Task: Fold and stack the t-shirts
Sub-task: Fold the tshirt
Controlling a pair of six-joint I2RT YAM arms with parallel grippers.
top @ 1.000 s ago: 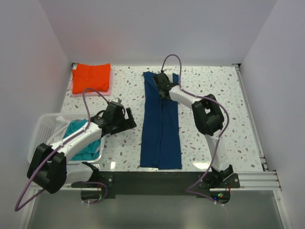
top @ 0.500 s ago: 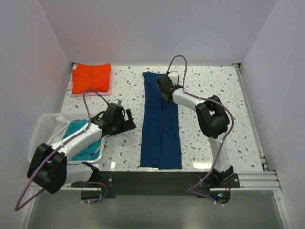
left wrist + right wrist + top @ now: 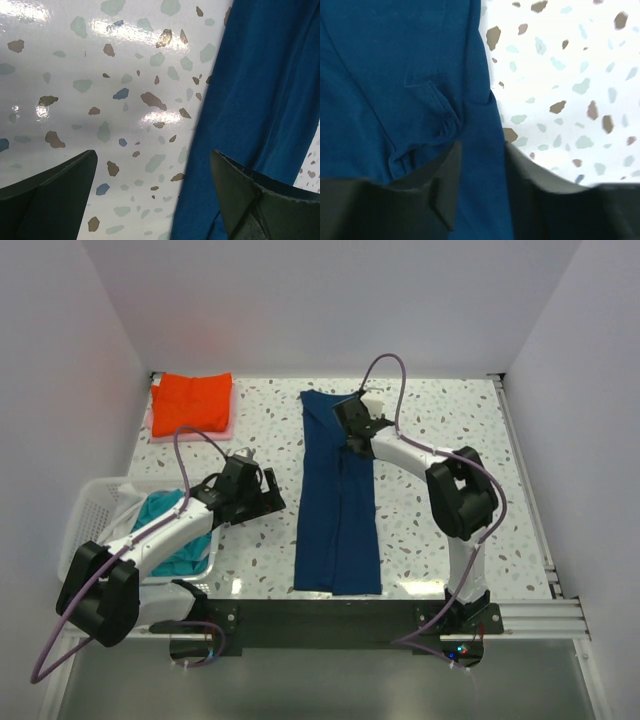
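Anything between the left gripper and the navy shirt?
Nothing: in the left wrist view, only bare speckled table lies between the open left gripper and the navy shirt, whose edge runs past the right finger.

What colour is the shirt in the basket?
Teal; the shirt in the white basket shows best in the top external view.

Right end effector (image 3: 352,425) shifts right along far end of navy tee (image 3: 338,495); right arm's elbow swings right and nearer; cable loop rises. Left arm unchanged.
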